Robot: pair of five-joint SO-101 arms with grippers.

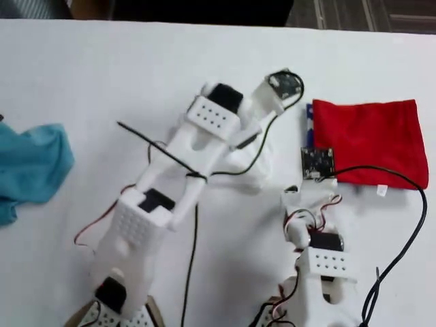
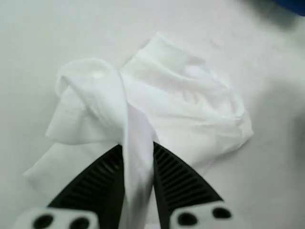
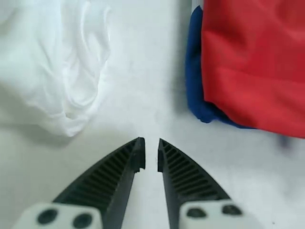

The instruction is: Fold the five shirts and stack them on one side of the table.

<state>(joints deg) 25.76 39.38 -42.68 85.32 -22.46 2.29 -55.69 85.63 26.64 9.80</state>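
Overhead, left arm (image 1: pixel 170 177) hides most of white shirt (image 1: pixel 263 172).

On the table (image 1: pixel 82 68), a crumpled shirt (image 1: pixel 30 167) lies at the far left edge, well apart from everything else. At the right side, an upper folded shirt (image 1: pixel 371 139) lies on a lower folded shirt (image 3: pixel 195 81), whose edge sticks out on the stack's left. A loose shirt (image 2: pixel 176 105) lies near the middle, just left of the stack, under the left arm (image 1: pixel 170 184). The left gripper (image 2: pixel 138 162) has a fold of it between its fingers. The right gripper (image 3: pixel 151 155) is over bare table, before the gap between loose shirt and stack.
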